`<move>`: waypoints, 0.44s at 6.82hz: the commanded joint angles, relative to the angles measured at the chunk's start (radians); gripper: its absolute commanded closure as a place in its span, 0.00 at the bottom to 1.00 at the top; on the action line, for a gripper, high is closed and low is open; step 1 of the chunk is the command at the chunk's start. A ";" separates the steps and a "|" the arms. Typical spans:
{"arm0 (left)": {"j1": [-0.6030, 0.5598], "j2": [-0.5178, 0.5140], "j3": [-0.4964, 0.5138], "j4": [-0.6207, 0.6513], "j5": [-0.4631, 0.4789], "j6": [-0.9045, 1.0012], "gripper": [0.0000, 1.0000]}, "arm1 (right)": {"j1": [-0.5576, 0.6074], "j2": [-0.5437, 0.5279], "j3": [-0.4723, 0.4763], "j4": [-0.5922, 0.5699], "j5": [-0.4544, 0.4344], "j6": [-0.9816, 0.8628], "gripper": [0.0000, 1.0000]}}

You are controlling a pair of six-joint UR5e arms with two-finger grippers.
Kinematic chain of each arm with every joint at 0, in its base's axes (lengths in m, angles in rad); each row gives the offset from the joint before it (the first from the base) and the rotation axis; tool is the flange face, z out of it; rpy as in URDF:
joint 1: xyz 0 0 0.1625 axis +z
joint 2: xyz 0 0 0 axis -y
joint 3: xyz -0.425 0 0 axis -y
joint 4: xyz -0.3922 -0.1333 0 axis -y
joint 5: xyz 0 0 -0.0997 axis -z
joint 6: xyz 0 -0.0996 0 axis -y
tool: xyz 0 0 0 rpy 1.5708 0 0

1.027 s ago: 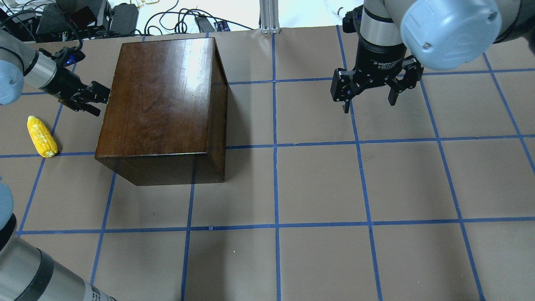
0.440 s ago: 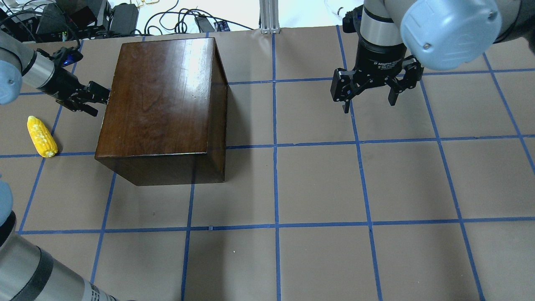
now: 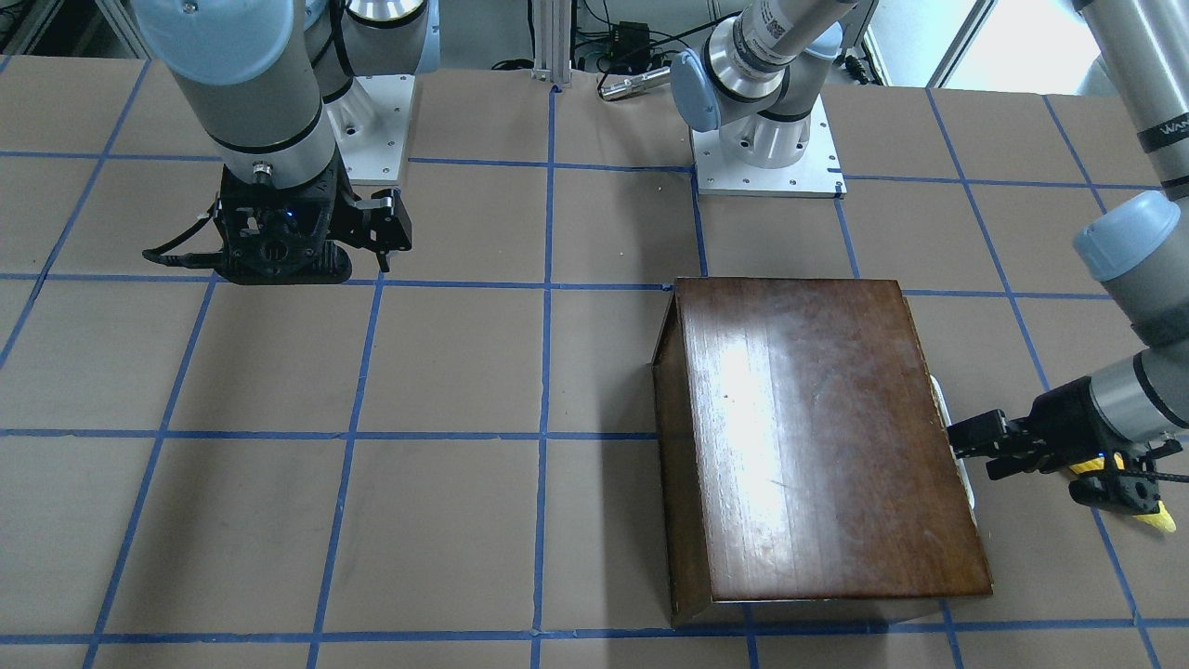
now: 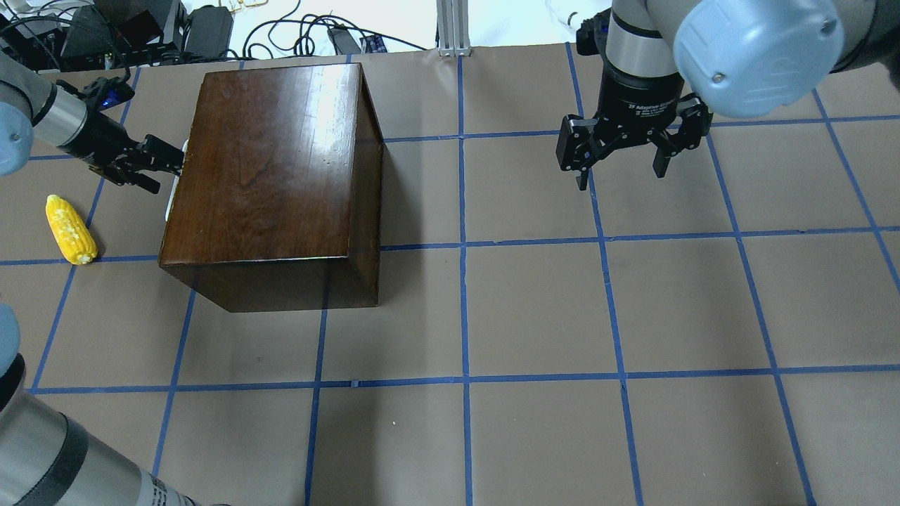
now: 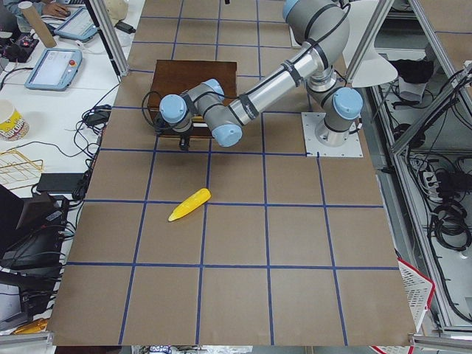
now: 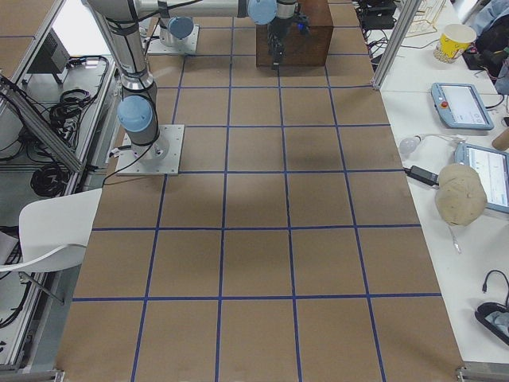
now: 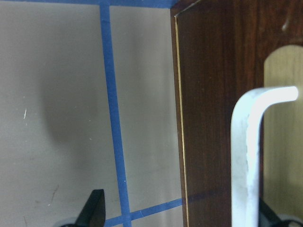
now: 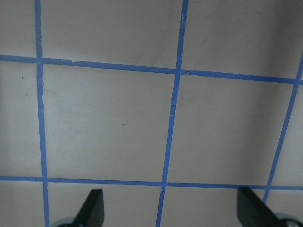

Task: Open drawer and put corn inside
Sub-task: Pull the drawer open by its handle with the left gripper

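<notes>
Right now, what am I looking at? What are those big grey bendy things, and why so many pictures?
They are a robot's left arm and right arm, bolted to a table marked with blue tape squares. Each ends in two black fingers. The pictures show one moment from several cameras: above, in front, both table ends, and one on each wrist. On the table sit a dark wooden box and a yellow toy corn. The left fingers are spread around the silver handle of the box's drawer, which is open just a crack. The right fingers hang open over bare table, holding nothing.
</notes>
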 commanded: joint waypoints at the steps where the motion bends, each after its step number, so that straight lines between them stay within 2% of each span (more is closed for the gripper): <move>1: 0.002 0.000 0.000 0.008 0.007 0.030 0.00 | 0.000 0.000 0.000 0.000 0.000 0.000 0.00; 3: 0.026 0.000 0.000 0.008 0.009 0.033 0.00 | 0.000 0.000 0.000 0.000 0.000 0.000 0.00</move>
